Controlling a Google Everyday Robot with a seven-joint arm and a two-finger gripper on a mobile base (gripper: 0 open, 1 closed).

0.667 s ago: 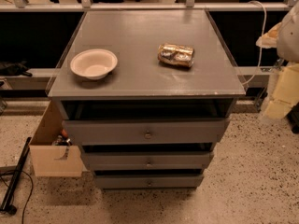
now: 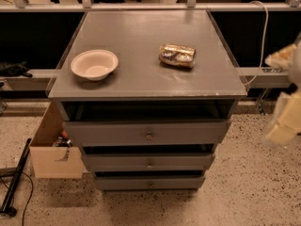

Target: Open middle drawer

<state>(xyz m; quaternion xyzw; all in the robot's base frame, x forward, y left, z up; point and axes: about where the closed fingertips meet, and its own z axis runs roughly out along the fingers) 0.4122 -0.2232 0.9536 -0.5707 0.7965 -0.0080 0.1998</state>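
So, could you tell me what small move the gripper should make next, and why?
Probably swing the gripper left and down toward the knob of the middle drawer. It hangs off the right side of the cabinet, away from the drawer fronts, touching nothing, so closing that gap comes first.

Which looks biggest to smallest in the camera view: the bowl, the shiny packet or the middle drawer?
1. middle drawer
2. bowl
3. shiny packet
The gripper is at the right edge, apart from the drawers.
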